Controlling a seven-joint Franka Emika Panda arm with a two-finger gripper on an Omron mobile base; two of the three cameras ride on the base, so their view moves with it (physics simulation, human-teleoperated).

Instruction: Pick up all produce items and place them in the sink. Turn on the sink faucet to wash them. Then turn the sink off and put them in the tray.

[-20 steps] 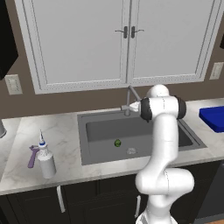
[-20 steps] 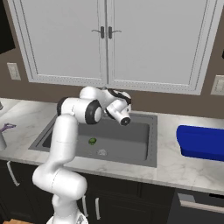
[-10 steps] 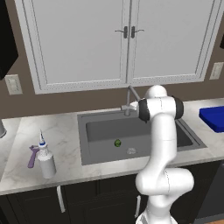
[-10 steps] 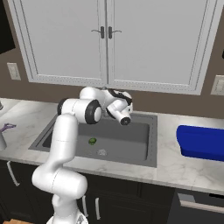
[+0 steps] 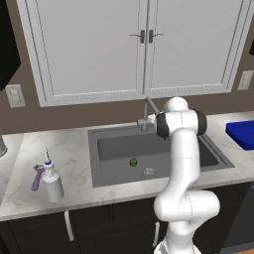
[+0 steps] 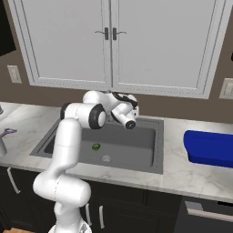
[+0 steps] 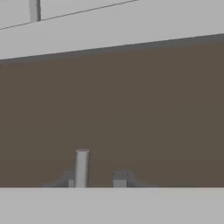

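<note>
A small green lime (image 5: 133, 162) lies on the floor of the dark grey sink (image 5: 106, 149), near the round silver drain (image 5: 148, 171); the right base view shows the lime (image 6: 96, 146) too. My gripper (image 6: 132, 107) is held over the back of the sink, right by the sink faucet (image 5: 148, 110), with the wrist blocking the fingers. In the hand view the faucet's upright stem (image 7: 82, 168) stands close in front of the brown wall. Nothing shows whether the jaws are open or shut. The blue tray (image 6: 209, 148) rests on the counter to the right.
A white spray bottle with a blue cap (image 5: 52, 181) and a purple tool (image 5: 37, 176) stand on the counter left of the sink. White wall cabinets (image 5: 144, 44) hang above the faucet. The sink (image 6: 136, 141) sits in a marble counter.
The hand has shifted only slightly beside the faucet. The lime lies where it lay before.
</note>
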